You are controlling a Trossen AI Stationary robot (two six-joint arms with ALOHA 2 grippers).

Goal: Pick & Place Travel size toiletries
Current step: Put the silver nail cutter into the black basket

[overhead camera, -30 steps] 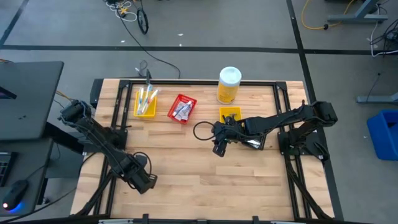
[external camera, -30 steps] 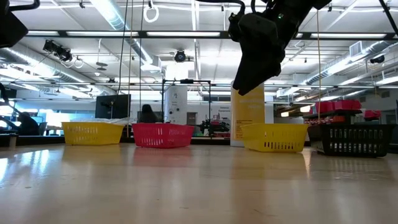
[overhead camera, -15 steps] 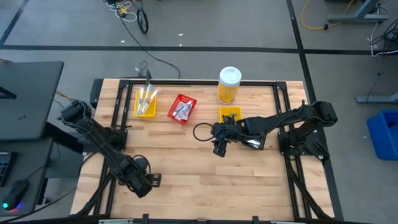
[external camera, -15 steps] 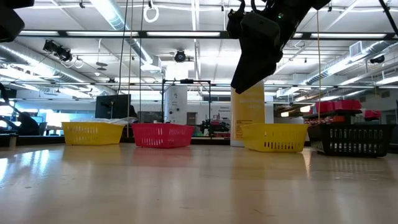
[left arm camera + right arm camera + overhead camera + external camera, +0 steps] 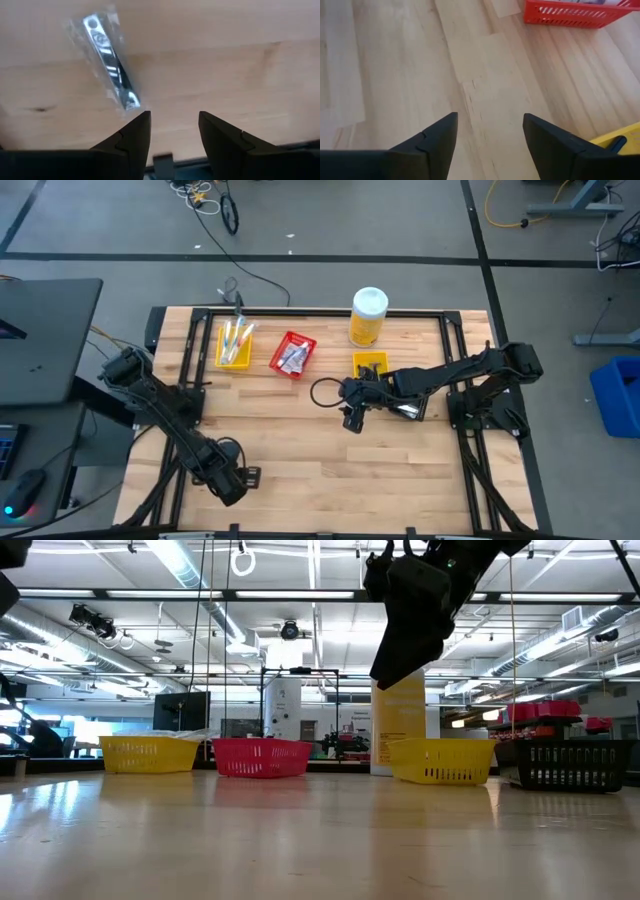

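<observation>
One clear-wrapped metal nail clipper [image 5: 111, 67] lay on the wooden table [image 5: 320, 450] near its front edge, just ahead of the spread, empty left gripper [image 5: 172, 131]. Right gripper [image 5: 487, 132], spread and empty, hovered mid-table over bare wood. Beyond stood two yellow bins [image 5: 234, 345], one red bin [image 5: 293, 354].

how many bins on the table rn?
4. Yellow bin at the far left, red bin beside it, a second yellow bin below the big yellow bottle, and a black bin mostly hidden under the right arm from above.
</observation>
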